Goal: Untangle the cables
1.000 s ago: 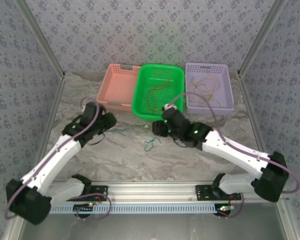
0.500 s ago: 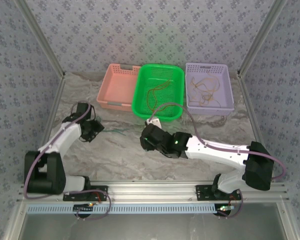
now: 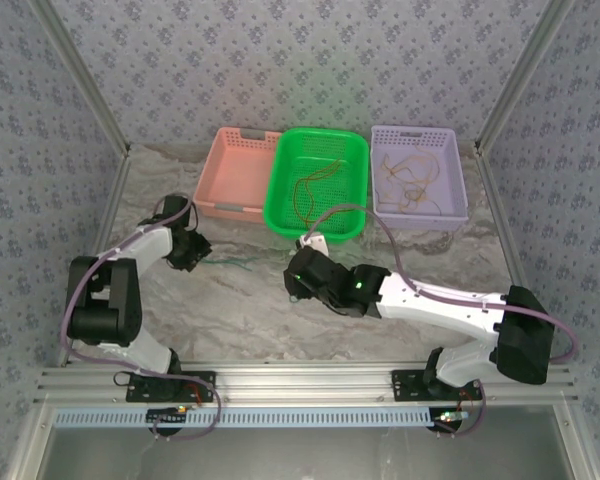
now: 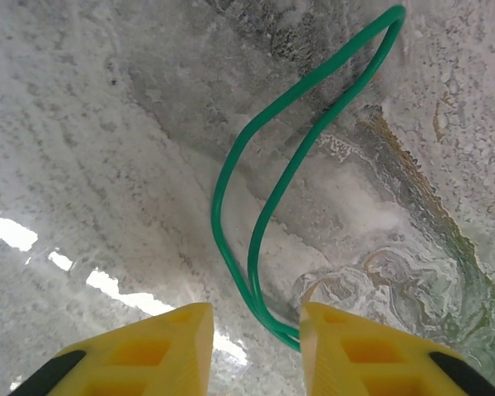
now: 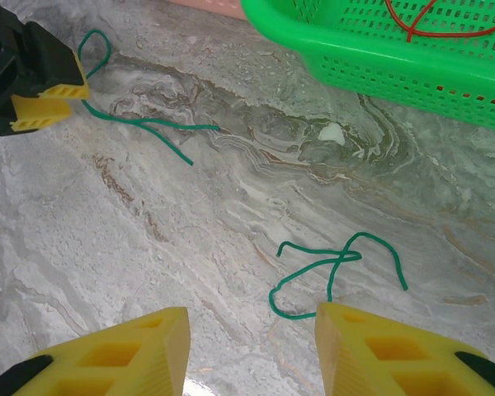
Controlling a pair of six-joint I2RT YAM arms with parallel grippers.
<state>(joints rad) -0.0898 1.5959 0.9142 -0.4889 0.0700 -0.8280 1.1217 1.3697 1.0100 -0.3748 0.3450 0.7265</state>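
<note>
**A:** The left arm's folded right back on itself, and the left fingers have narrowed around a looped green cable lying on the desk. They're still apart, mind, no pinch yet.

**B:** And the right arm?

**A:** Swung in over the middle. The right fingers hang wide apart, empty, above a second green cable curled up alone (out in front of the green basket).

**B:** So the two greens lie well apart?

**A:** They do, nothing crossing between them. I'd say that pair is untangled, and each arm is lining up a pick. The left looks nearer to closing.
</note>
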